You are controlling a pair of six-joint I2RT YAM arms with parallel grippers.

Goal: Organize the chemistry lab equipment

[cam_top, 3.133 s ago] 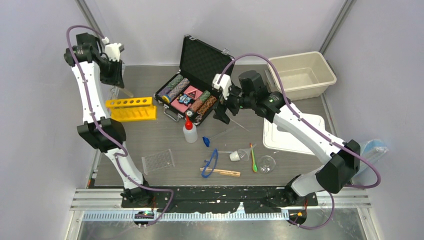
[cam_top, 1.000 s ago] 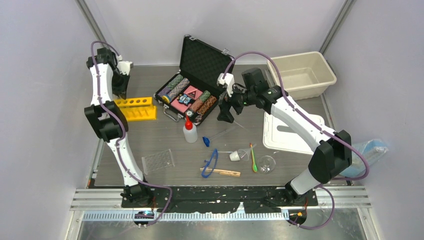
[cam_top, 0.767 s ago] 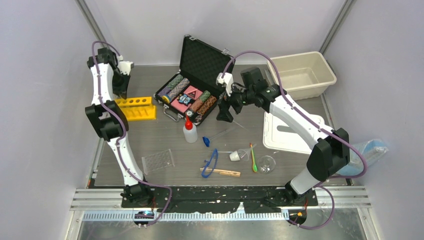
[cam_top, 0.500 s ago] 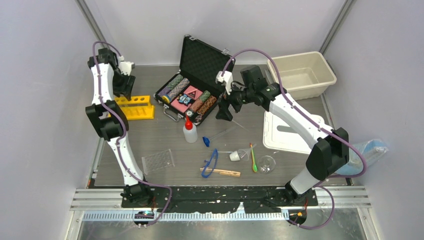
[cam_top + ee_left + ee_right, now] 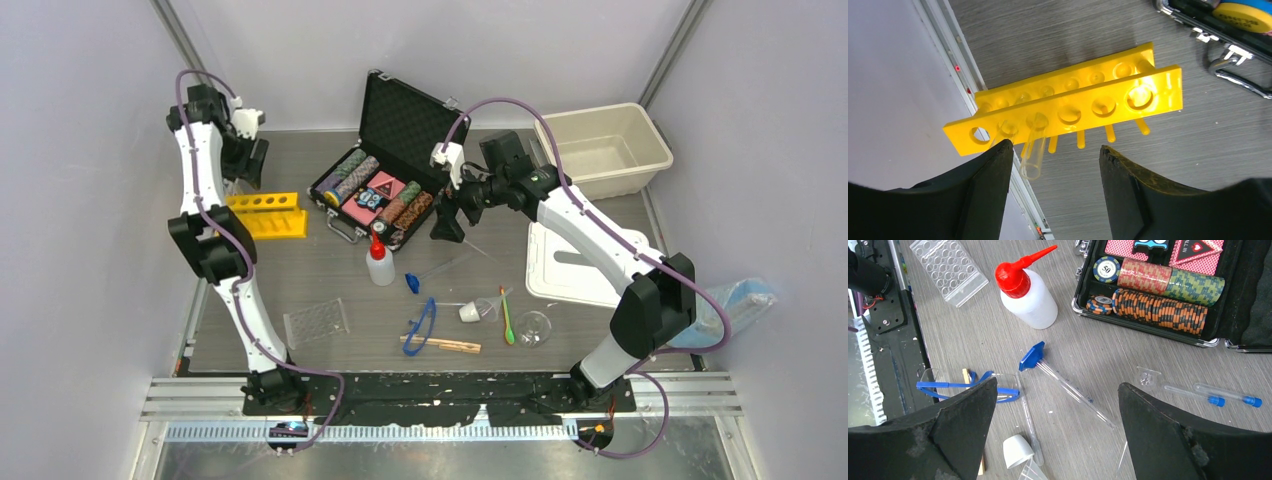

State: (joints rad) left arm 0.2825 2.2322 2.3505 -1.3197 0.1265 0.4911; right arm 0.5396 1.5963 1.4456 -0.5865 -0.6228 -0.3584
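Ahead of left gripper (image 5: 1055,150): tube rack (image 5: 1068,107) yellow. Beyond right gripper (image 5: 1057,385): squeeze bottle (image 5: 1030,302) white, red cap; poker chips (image 5: 1160,310) striped orange-black.

A black case (image 5: 400,125) stands open at the worktop's (image 5: 310,270) back — striped chips (image 5: 1160,307) in rows, cards (image 5: 1123,247) beside them. Right of it a beige bin (image 5: 615,185); nearer, a flat white lid (image 5: 590,270).

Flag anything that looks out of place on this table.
An open black case of poker chips stands out: it is not chemistry equipment. Two blue-capped tubes lie flat near it, outside the yellow rack.
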